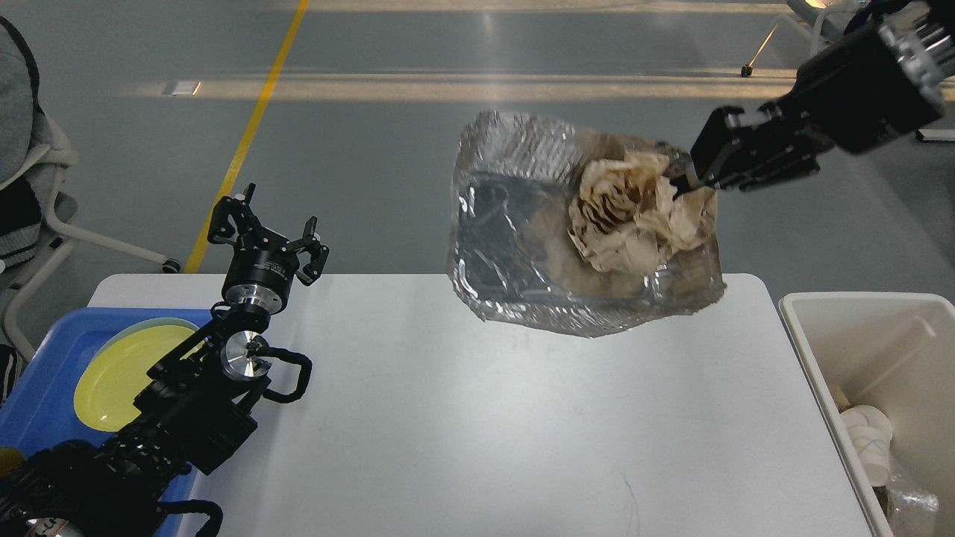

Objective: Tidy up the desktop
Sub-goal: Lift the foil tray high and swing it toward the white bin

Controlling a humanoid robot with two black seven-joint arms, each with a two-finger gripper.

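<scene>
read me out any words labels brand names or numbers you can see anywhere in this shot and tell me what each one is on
No text can be read here.
Left gripper: small pale marks on its collar, too small to read.
Foil tray, crumpled paper, yellow plate, blue tray, bin and desktop: no print visible.

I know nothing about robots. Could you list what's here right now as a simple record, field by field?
held item: crumpled silver foil tray with wadded brown paper in it, in the air
right tool: shut on the foil tray's edge
left tool: open, holds nothing
large white tabletop: below the foil tray
left side: blue plastic tray with yellow round plate
right side: cream-white rectangular bin
</scene>
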